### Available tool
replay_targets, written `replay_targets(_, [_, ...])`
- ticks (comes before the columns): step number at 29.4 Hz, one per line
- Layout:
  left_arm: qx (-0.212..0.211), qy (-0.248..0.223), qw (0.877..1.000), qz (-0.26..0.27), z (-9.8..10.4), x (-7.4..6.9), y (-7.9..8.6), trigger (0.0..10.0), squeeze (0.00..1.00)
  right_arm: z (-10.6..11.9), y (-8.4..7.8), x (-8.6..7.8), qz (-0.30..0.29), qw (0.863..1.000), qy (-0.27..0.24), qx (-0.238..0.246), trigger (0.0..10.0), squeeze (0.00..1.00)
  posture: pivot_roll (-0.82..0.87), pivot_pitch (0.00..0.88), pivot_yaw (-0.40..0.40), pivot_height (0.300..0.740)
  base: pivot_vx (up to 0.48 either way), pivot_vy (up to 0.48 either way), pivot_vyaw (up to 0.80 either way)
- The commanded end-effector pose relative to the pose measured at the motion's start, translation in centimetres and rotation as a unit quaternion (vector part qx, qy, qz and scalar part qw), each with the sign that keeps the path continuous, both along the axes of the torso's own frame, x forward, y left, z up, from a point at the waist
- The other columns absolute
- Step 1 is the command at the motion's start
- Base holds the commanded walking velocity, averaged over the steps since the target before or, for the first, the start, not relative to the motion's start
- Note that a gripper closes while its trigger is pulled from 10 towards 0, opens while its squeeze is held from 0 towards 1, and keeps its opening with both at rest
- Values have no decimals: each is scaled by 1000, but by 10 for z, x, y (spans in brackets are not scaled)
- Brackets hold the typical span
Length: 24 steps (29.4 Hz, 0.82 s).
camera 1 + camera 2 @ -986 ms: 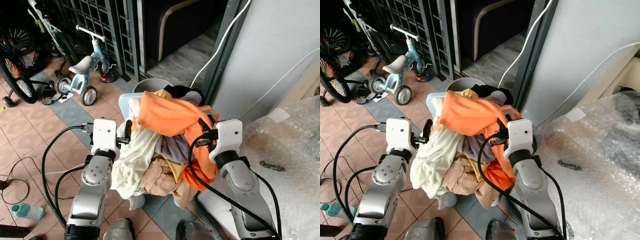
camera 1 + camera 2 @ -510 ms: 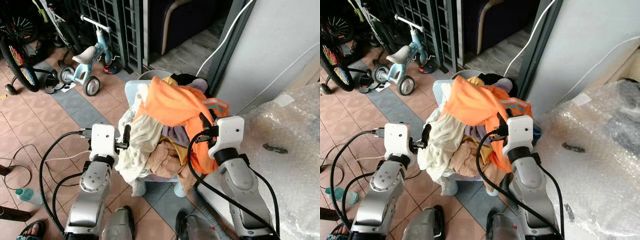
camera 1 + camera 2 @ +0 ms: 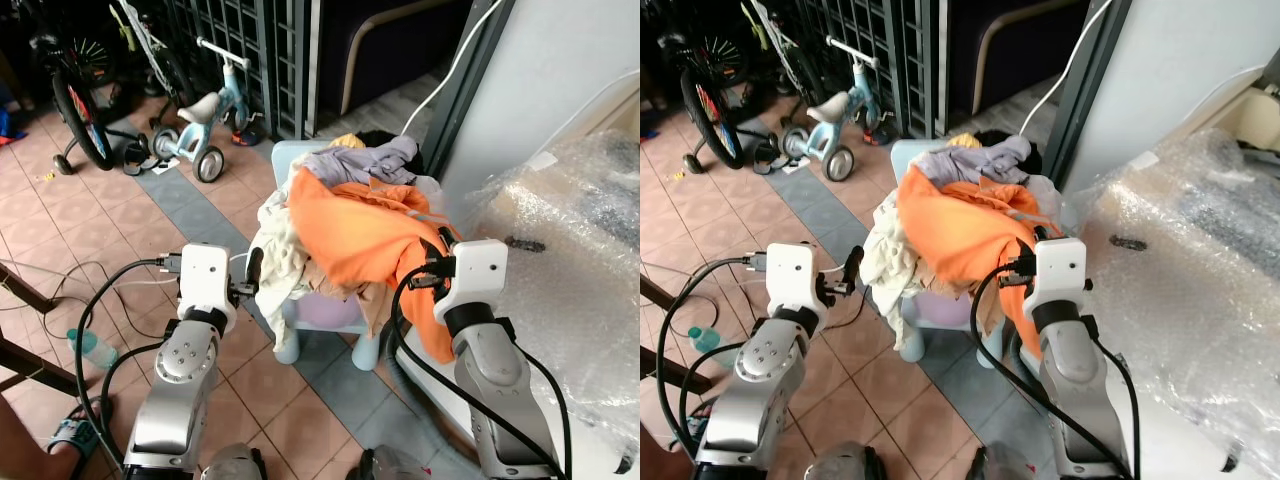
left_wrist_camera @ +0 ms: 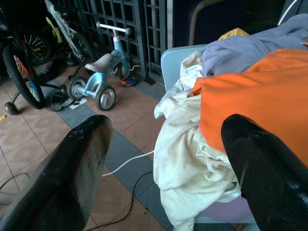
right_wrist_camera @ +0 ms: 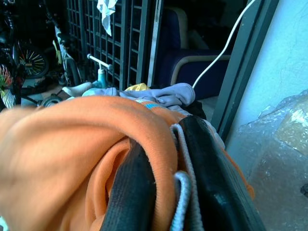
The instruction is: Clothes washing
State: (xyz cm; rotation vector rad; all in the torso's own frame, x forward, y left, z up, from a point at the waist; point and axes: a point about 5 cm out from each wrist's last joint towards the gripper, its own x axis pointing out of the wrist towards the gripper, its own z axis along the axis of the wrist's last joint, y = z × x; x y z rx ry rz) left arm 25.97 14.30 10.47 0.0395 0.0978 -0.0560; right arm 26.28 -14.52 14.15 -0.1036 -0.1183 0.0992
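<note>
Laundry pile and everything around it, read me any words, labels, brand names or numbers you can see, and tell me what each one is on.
None can be read: the orange garment, the cream cloth, the blue tricycle, the bubble wrap and the white housings of the left end effector and right end effector show no legible text.

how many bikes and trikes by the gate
2: a bicycle at the far left by the gate, and a blue trike just right of it. More may be hidden in the dark.

A blue tricycle (image 3: 213, 110) stands beside a bicycle (image 3: 82, 113); a bottle (image 3: 93, 347) lies on tiles
</note>
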Motion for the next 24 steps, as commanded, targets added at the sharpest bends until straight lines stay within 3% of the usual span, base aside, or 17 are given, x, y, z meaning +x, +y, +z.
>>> replay_targets(1, [-15,2,1000,-17,2,0,-6,10000,0,5,-10,1,-32,999,-11,1,10000,0,-27,101,7,740,0,0,-800])
replay_targets(20, [-10,-6,1000,-23,15,11,-5,10000,0,19,-21,10,-62,997,-37,-11,10000,0,-35,124,34,740,0,262,-800])
replay_targets(24, [-13,2,1000,-17,10,9,-4,10000,0,19,-23,12,-70,997,-39,-12,10000,0,-33,116,34,740,0,291,-800])
